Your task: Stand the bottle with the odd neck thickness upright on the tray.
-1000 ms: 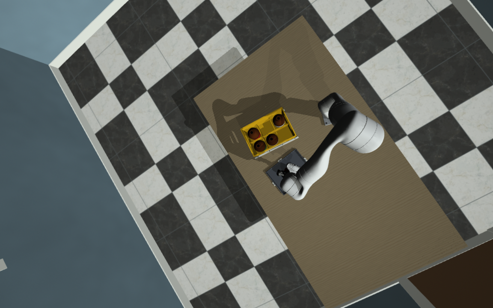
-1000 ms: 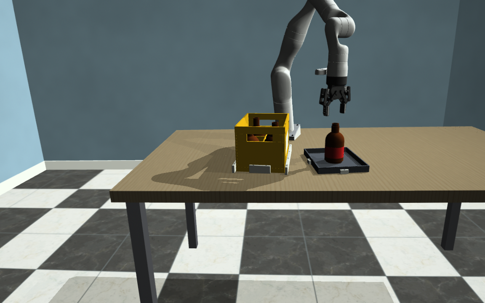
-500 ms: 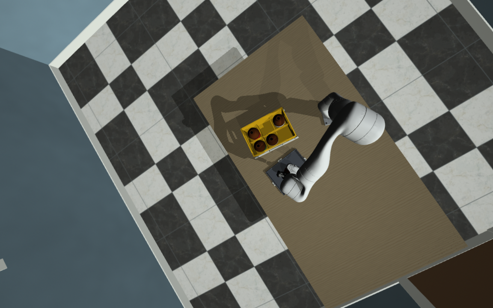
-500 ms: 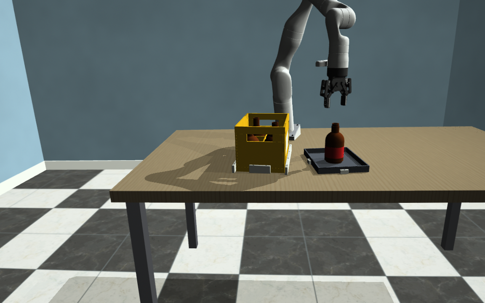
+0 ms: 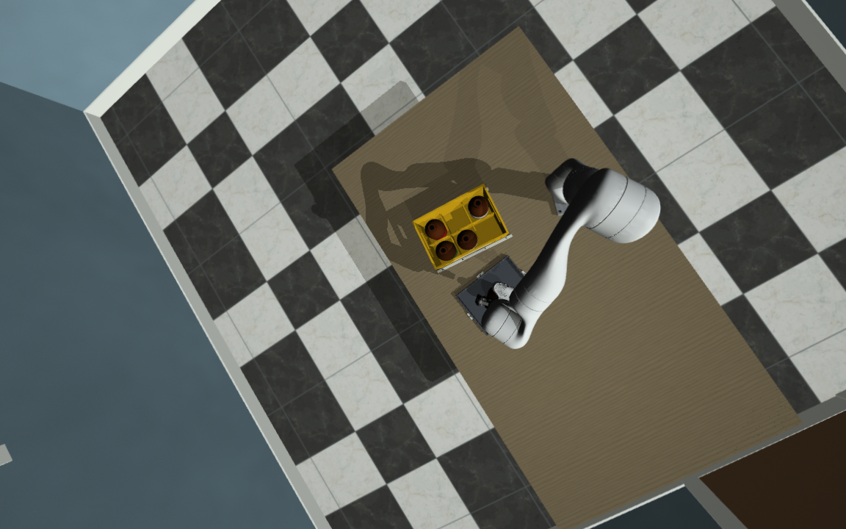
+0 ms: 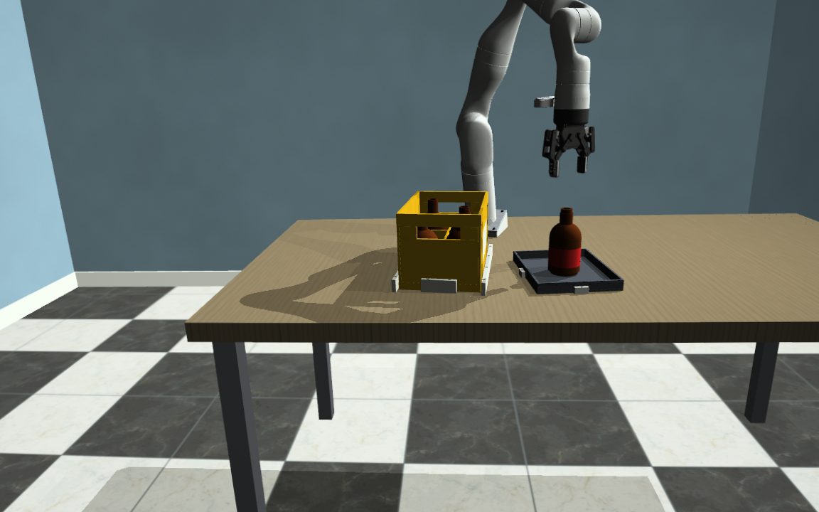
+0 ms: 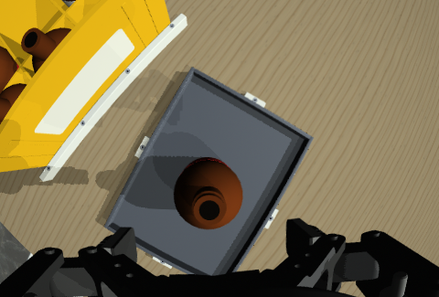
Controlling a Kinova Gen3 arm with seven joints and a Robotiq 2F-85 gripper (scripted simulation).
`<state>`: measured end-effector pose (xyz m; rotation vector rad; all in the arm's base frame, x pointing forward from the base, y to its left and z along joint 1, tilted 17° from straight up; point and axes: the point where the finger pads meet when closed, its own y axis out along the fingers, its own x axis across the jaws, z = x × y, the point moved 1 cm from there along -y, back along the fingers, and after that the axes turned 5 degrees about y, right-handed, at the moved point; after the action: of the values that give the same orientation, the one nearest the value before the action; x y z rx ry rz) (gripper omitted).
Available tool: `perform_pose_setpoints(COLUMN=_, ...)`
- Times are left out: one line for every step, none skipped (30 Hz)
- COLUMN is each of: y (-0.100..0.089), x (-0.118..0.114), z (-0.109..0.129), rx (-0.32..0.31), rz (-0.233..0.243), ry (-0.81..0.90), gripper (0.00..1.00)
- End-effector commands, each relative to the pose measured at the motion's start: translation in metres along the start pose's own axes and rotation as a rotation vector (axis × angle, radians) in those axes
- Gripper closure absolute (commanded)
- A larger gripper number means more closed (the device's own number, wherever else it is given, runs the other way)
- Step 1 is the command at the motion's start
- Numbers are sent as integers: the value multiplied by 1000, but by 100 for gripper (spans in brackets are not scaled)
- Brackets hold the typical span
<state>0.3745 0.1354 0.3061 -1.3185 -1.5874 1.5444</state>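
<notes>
In the exterior view, the dark tray (image 6: 597, 280) sits near the front of the wooden desk (image 6: 686, 280), and a brown bottle with a red label (image 6: 564, 244) stands upright inside it. At about 9 o'clock from the tray, just beside it but apart, stands the yellow crate (image 6: 441, 254), with the necks of brown bottles showing above its rim. The top view shows four bottles (image 5: 466, 239) upright in its compartments. Directly above the tray bottle, at 12 o'clock, the claw (image 6: 566, 166) hangs well clear of the bottle's mouth, its fingers spread fully apart and holding nothing. Behind the crate, the arm's base plate (image 6: 501, 222) rests on the desk.
</notes>
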Motion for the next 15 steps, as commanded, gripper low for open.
perform_pose_setpoints(y=-1, x=1, z=0, rx=-2, rz=-1, ry=-2, gripper=0)
perform_pose_setpoints(y=-1, x=1, z=0, rx=-2, rz=-1, ry=-2, gripper=100)
perform_pose_setpoints(y=-1, x=1, z=0, rx=-2, rz=-1, ry=-2, gripper=100)
perform_pose_setpoints(y=-1, x=1, z=0, rx=-2, rz=-1, ry=-2, gripper=100)
perform_pose_setpoints(y=-1, x=1, z=0, rx=-2, rz=-1, ry=-2, gripper=100)
perform_pose_setpoints(y=-1, x=1, z=0, rx=-2, rz=-1, ry=-2, gripper=100)
perform_pose_setpoints(y=-1, x=1, z=0, rx=-2, rz=-1, ry=-2, gripper=100)
perform_pose_setpoints(y=-1, x=1, z=0, rx=-2, rz=-1, ry=-2, gripper=100)
perform_pose_setpoints(y=-1, x=1, z=0, rx=-2, rz=-1, ry=-2, gripper=100)
perform_pose_setpoints(y=-1, x=1, z=0, rx=-2, rz=-1, ry=-2, gripper=100)
perform_pose_setpoints(y=-1, x=1, z=0, rx=-2, rz=-1, ry=-2, gripper=100)
perform_pose_setpoints(y=-1, x=1, z=0, rx=-2, rz=-1, ry=-2, gripper=100)
perform_pose_setpoints(y=-1, x=1, z=0, rx=-2, rz=-1, ry=-2, gripper=100)
perform_pose_setpoints(y=-1, x=1, z=0, rx=-2, rz=-1, ry=-2, gripper=100)
perform_pose_setpoints(y=-1, x=1, z=0, rx=-2, rz=-1, ry=-2, gripper=100)
